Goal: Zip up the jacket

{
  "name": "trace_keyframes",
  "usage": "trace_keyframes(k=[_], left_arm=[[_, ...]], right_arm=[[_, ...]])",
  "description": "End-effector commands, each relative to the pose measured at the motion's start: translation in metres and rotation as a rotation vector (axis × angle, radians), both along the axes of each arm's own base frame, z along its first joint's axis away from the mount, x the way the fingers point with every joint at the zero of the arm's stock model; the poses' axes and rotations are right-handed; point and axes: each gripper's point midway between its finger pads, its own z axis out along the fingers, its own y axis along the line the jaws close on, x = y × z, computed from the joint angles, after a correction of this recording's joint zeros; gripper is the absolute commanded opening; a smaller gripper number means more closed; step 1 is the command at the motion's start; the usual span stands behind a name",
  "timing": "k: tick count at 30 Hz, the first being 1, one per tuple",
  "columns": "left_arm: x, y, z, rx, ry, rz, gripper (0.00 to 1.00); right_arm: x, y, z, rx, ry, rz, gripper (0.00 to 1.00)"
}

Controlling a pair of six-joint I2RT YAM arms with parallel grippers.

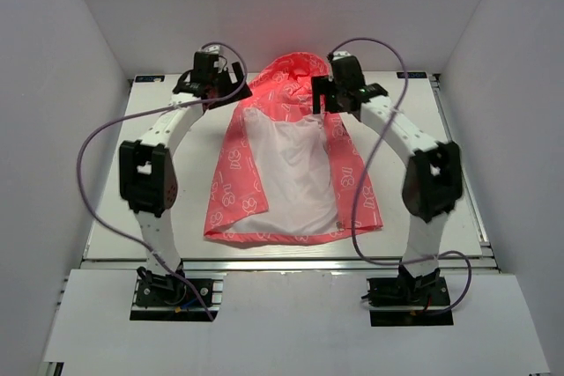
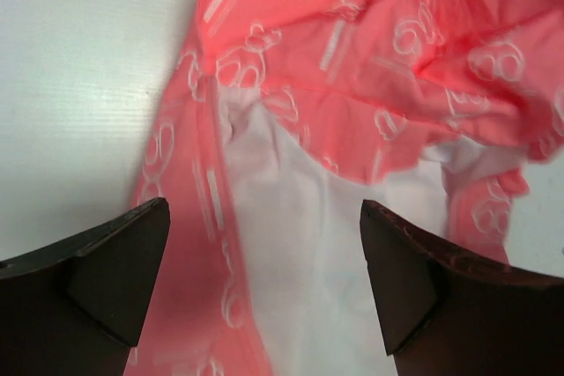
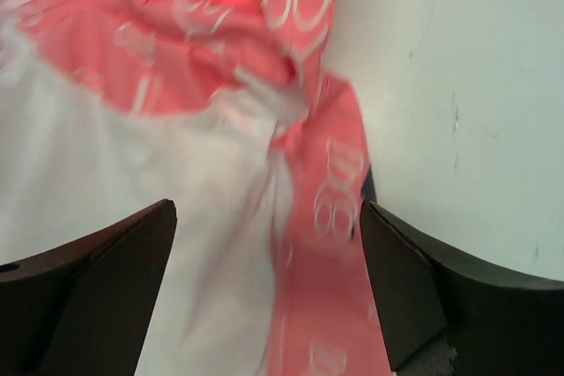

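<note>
Left tool, right tool gape over illegibly-printed jacket.

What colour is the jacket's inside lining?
The lining is plain white, framed by the coral-pink printed jacket; the top external view shows it best.

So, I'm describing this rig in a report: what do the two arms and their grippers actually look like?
Both the left arm and right arm have white links with bulky black joint housings. A purple-grey cable loops loosely along each. The left gripper and right gripper have dark, wedge-shaped fingers. I can't see any markings.
</note>
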Motion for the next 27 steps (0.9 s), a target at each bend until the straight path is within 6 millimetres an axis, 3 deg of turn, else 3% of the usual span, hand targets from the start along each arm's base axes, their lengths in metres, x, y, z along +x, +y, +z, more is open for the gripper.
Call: trace_keyframes(k=[1, 2, 3, 4, 5, 6, 7, 8, 9, 10, 11, 12, 13, 15, 16, 19, 21, 23, 25, 26, 27], left_arm=[[-0.059, -0.003, 0.065, -0.107, -0.099, -0.039, 0.98], [-0.074, -0.005, 0.061, -0.149, -0.078, -0.027, 0.98], [-0.105, -0.002, 0.047, -0.164, -0.047, -0.023, 0.98], [-0.123, -0.008, 0.039, -0.189, -0.024, -0.044, 0.98], [-0.138, -0.011, 0.032, -0.217, 0.001, -0.032, 0.98], [-0.165, -0.012, 0.016, -0.22, 0.031, -0.043, 0.98], [-0.183, -0.025, 0.009, -0.218, 0.047, -0.082, 0.98], [-0.195, -0.03, 0.001, -0.213, 0.065, -0.089, 0.98], [-0.207, -0.036, -0.005, -0.212, 0.081, -0.104, 0.98], [-0.228, -0.044, -0.02, -0.199, 0.114, -0.139, 0.98], [-0.236, -0.048, -0.029, -0.204, 0.142, -0.142, 0.98], [-0.241, -0.051, -0.035, -0.215, 0.151, -0.158, 0.98], [-0.251, -0.051, -0.053, -0.216, 0.195, -0.166, 0.98], [-0.253, -0.054, -0.062, -0.231, 0.204, -0.184, 0.98], [-0.255, -0.054, -0.076, -0.218, 0.233, -0.181, 0.98], [-0.245, -0.056, -0.093, -0.186, 0.243, -0.187, 0.98], [-0.229, -0.056, -0.112, -0.134, 0.264, -0.173, 0.98], [-0.209, -0.058, -0.128, -0.087, 0.3, -0.169, 0.98], [-0.187, -0.053, -0.133, -0.055, 0.304, -0.145, 0.98], [-0.165, -0.056, -0.121, -0.055, 0.263, -0.144, 0.98], [-0.153, -0.048, -0.135, -0.048, 0.289, -0.119, 0.98]], right_arm=[[-0.054, 0.001, 0.069, 0.178, -0.09, 0.042, 0.89], [-0.081, -0.004, 0.029, 0.187, 0.021, 0.017, 0.89], [-0.099, -0.005, 0.02, 0.21, 0.062, 0.029, 0.89], [-0.121, 0.002, 0.03, 0.278, 0.064, 0.089, 0.89], [-0.148, -0.004, -0.006, 0.272, 0.152, 0.084, 0.89], [-0.161, -0.005, -0.013, 0.281, 0.169, 0.093, 0.89], [-0.176, -0.005, -0.011, 0.296, 0.17, 0.102, 0.89], [-0.188, -0.005, -0.019, 0.3, 0.196, 0.103, 0.89], [-0.207, -0.009, -0.042, 0.296, 0.255, 0.095, 0.89], [-0.218, -0.007, -0.045, 0.308, 0.261, 0.105, 0.89], [-0.223, -0.005, -0.051, 0.321, 0.263, 0.109, 0.89], [-0.238, -0.011, -0.072, 0.319, 0.311, 0.091, 0.89], [-0.242, -0.013, -0.08, 0.32, 0.326, 0.073, 0.89], [-0.244, -0.015, -0.095, 0.321, 0.338, 0.049, 0.89], [-0.243, -0.016, -0.104, 0.311, 0.35, 0.033, 0.89], [-0.227, -0.012, -0.118, 0.285, 0.35, 0.018, 0.89], [-0.214, -0.016, -0.134, 0.227, 0.369, -0.016, 0.89], [-0.19, -0.008, -0.127, 0.212, 0.333, -0.012, 0.89], [-0.158, -0.009, -0.127, 0.173, 0.293, -0.052, 0.89], [-0.146, -0.008, -0.125, 0.165, 0.276, -0.05, 0.89], [-0.137, -0.008, -0.134, 0.145, 0.288, -0.059, 0.89]])
